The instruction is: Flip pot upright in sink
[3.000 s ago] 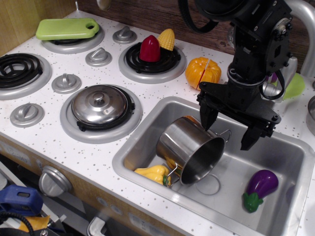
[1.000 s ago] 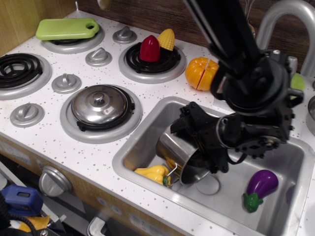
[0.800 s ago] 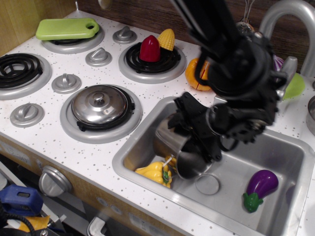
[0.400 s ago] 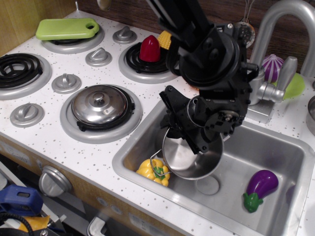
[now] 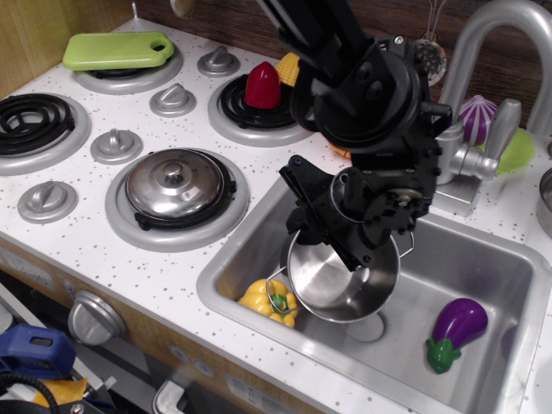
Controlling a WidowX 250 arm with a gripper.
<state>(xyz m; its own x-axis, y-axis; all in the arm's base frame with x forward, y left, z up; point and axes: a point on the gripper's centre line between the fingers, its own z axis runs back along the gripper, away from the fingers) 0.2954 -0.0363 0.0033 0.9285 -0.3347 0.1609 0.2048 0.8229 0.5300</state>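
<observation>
The shiny steel pot (image 5: 341, 280) is held inside the sink (image 5: 509, 267), lifted off the sink floor and tilted so its open mouth faces up and toward the camera. One wire handle hangs at its left rim, another shows at the right rim. My black gripper (image 5: 336, 233) reaches down from above and is shut on the pot's far rim. Its fingertips are partly hidden against the pot wall.
A yellow pepper (image 5: 259, 297) lies in the sink's front left corner under the pot's handle. A purple eggplant (image 5: 455, 326) lies at the sink's right. A steel lid (image 5: 175, 183) sits on the near burner. The faucet (image 5: 483, 52) stands behind the sink.
The gripper came down, closed on the pot's rim, then lifted and rotated it from lying on its side to mouth-up. The pot has shifted slightly right and down in the last moment.
</observation>
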